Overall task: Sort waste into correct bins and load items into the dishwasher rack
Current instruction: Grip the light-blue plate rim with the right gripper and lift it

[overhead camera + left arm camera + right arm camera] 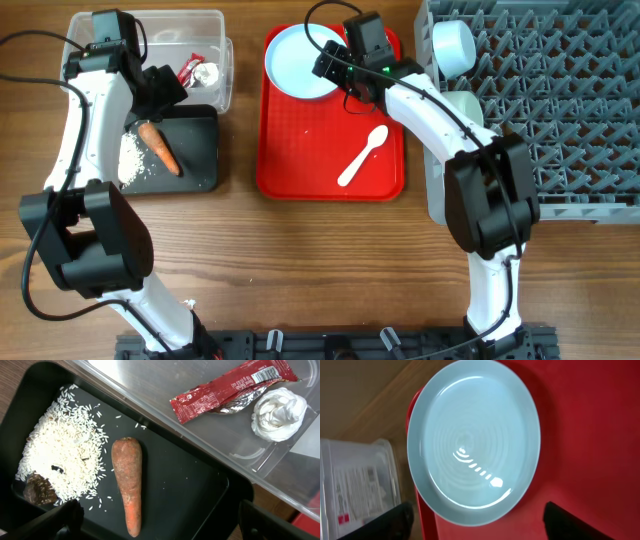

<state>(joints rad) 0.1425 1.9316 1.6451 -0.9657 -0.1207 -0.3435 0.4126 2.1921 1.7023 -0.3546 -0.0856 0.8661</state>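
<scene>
A pale blue plate [298, 62] lies at the back of the red tray [300, 160], with a white spoon [362, 156] in front of it. My right gripper [335, 68] is open above the plate's right edge; the right wrist view shows the plate [472, 440] between the open fingers [480, 522]. A carrot [160, 147] and spilled rice [133, 157] lie in the black bin [195, 150]. My left gripper [160, 92] is open and empty above the carrot [127, 480]. A red wrapper [225, 390] and a crumpled white tissue [278, 412] lie in the clear bin [215, 50].
A grey dishwasher rack [560, 110] stands at the right, with a pale blue cup [452, 45] at its left end. A dark brown scrap [40, 491] lies by the rice [62, 457] in the black bin.
</scene>
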